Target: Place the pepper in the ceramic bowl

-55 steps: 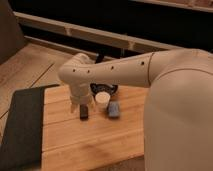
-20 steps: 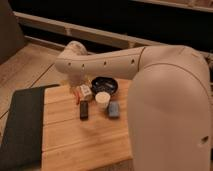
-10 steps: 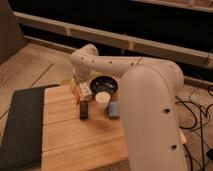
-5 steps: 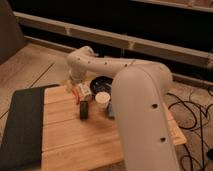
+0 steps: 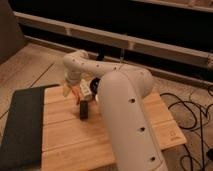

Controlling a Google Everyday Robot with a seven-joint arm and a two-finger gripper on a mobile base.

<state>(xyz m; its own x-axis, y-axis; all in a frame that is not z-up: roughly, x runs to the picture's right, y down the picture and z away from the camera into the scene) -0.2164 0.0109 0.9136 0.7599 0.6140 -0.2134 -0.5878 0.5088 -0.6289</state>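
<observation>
tool (image 5: 71, 90): low over the back-left part of the table, hanging off the bent wrist. Open or closed? Part open.
pepper (image 5: 76, 93): orange-red bit right at the tool, just left of a white labelled pack. Not gripped yet. Def not in the bowl yet.
cup (image 5: 85, 89): small white one, farther right of the tool, almost all hidden by the arm.
block (image 5: 84, 111): dark little thing standing in front of the pack, nearer the cam, apart from the tool.
bowl (image 5: 93, 80): only a dark sliver shows behind the cup, I think. The rest is hidden by the arm.
arm (image 5: 125, 115): big pale body fills the middle-right and blocks most of that side of the table.
table (image 5: 65, 142): wood slats.
mat (image 5: 20, 125): dark, along the table's left edge.
what changed: approx 5 s back the tool was higher up, mid-table by the cup + block. Since then it's gone over to the back-left spot, and the arm's bulk has swung across in front of the bowl, which was in plain view 2 s ago. Last half sec the tool has kept moving.
what it means: imo it's still coming down to the pickup, not closed yet. The carry hasn't started. The bowl is near, just past the pack, so it's a short hop right, but it'll need to lift enough to clear the pack and not knock it.
</observation>
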